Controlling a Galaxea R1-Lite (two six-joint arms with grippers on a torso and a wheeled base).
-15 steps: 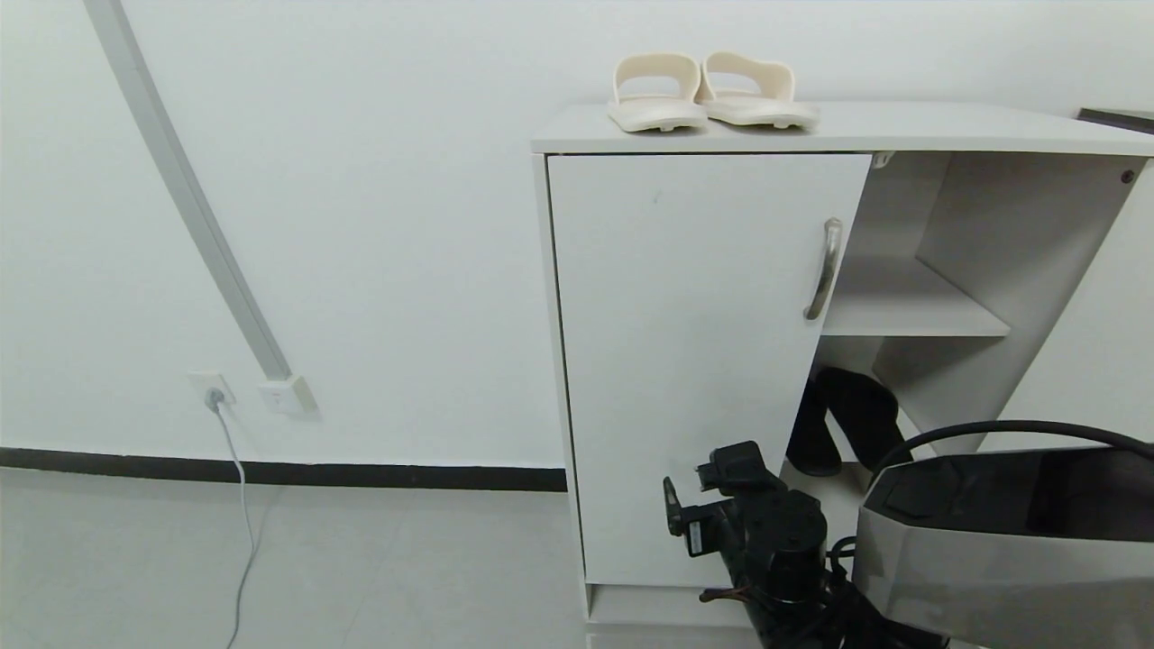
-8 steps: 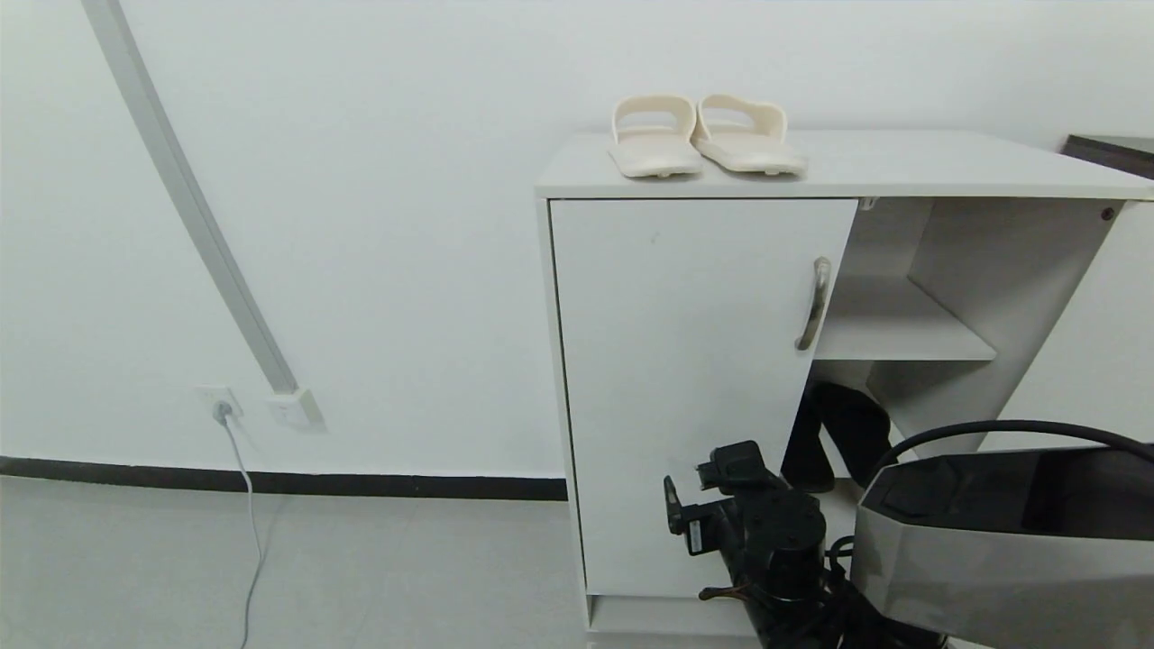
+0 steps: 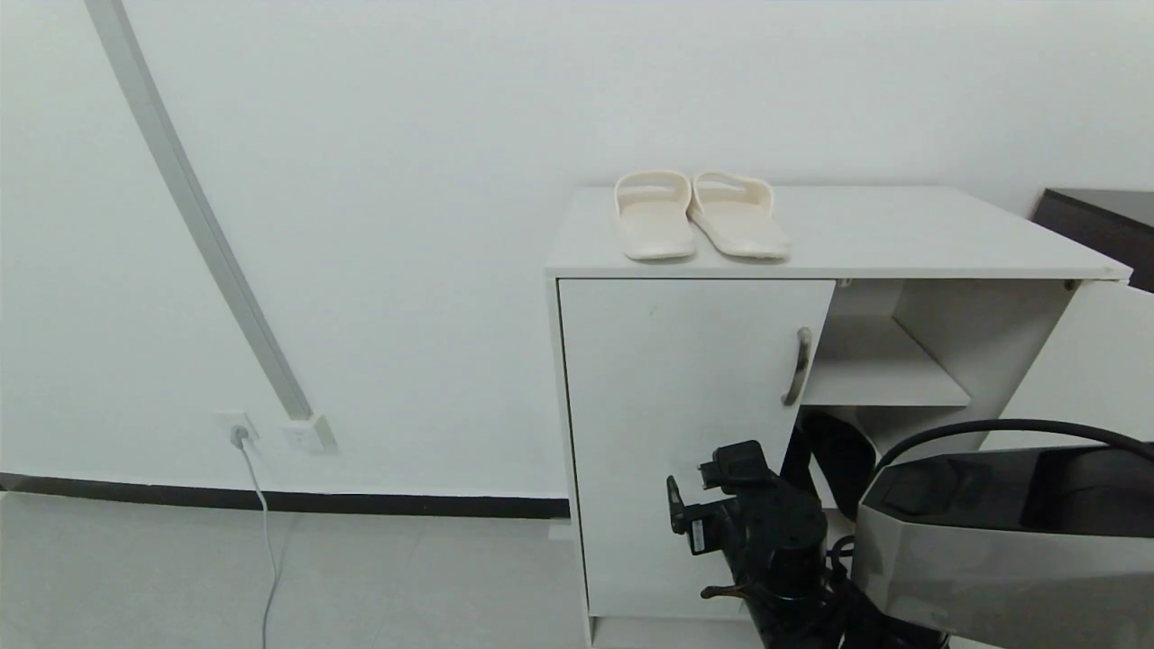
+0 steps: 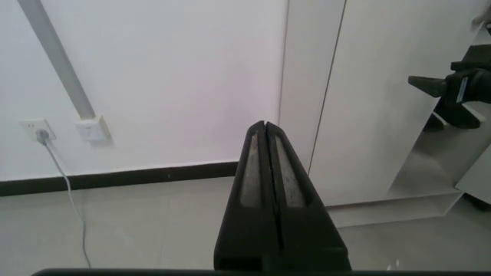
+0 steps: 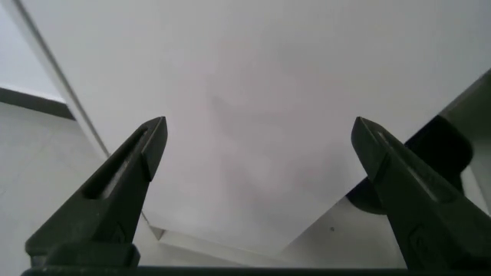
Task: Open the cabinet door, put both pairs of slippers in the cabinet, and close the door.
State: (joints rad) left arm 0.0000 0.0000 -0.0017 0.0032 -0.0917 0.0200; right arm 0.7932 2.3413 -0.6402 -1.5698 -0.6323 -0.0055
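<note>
White cabinet (image 3: 902, 230) stands against the wall; left door (image 3: 685, 406) is shut, with its curved metal handle (image 3: 797, 365) at the inner edge; right door (image 3: 1095, 361) is swung wide open, so the right half is exposed.

Cream slippers (image 3: 701, 216) lie on the cabinet top, toward its left end; the pair is side by side and touching, strap ends toward the wall, the other ends near the front edge.

Black slippers (image 3: 838, 451) are inside the open half, in the lower compartment under the shelf (image 3: 879, 383); they seem to stand on end, partly hidden behind the shut door's edge; whether both are there, cannot tell.

Right gripper (image 5: 258, 126) is low in front of the shut left door, facing its panel; fingers spread wide, nothing between them; apart from the door, with a black slipper off to one side past the door's edge.

Left gripper (image 4: 265, 130) hangs over the bare floor (image 4: 153, 222), left of the cabinet's left side; fingers pressed flat together, holding nothing.

On the wall left of the cabinet: grey slanted conduit (image 3: 207, 225); wall socket (image 3: 236, 428) with a plugged cable (image 3: 266, 541) dropping to the floor; black skirting strip (image 3: 361, 500) along the wall's base.
</note>
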